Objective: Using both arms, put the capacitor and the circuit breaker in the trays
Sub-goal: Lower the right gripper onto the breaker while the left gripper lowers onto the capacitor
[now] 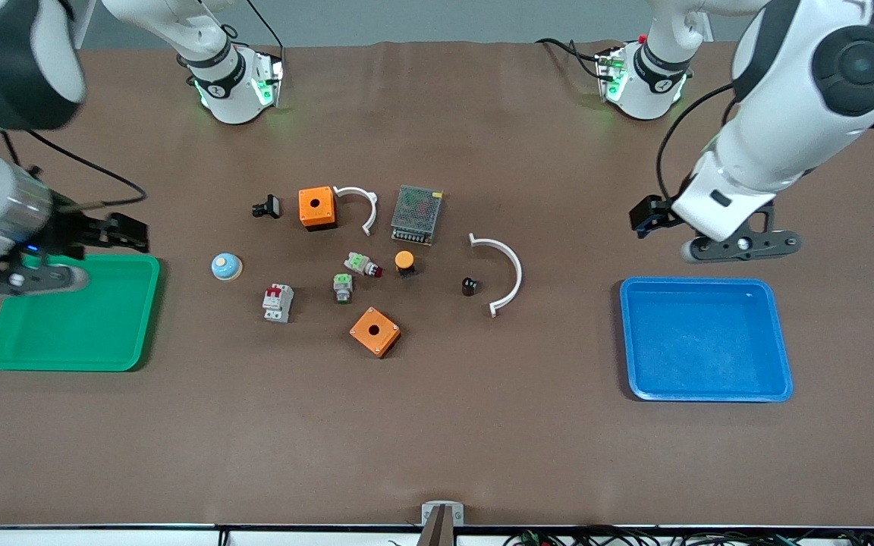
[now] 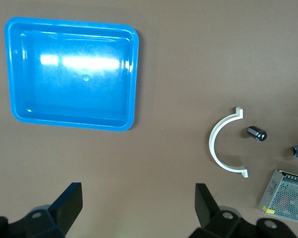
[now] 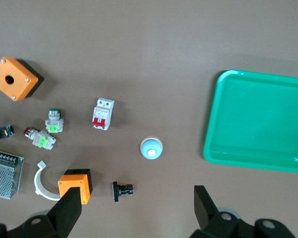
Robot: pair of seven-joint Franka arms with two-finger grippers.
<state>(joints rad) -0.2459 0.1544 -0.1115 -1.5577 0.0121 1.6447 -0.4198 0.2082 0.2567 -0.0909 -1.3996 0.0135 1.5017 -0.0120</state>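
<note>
The left gripper [image 2: 136,208] has its jaws spread and holds nothing, above bare table near the blue tray [image 1: 706,339]. The right gripper [image 3: 134,210], also spread and empty, hangs by the green tray [image 1: 73,315]. The capacitor [image 1: 470,286] lies inside the white curved piece [image 1: 504,273]; the circuit breaker [image 1: 278,302] lies near the blue-white dome [image 1: 225,266].

We see bare brown table [image 1: 437,440] all along the camera edge and between the parts cluster and each tray. The capacitor [image 1: 470,286] lies just inside the curve of a white clip [image 1: 509,269], which blocks it toward the left arm's end; the side toward the orange-capped button [image 1: 404,262] is open. The circuit breaker [image 1: 278,302] stands at the cluster's edge, open toward the green tray [image 1: 73,356], with a grey green-topped part [image 1: 343,287] beside it and a blue dome [image 1: 225,266] near. The blue tray [image 1: 706,390] stands well apart from everything.
</note>
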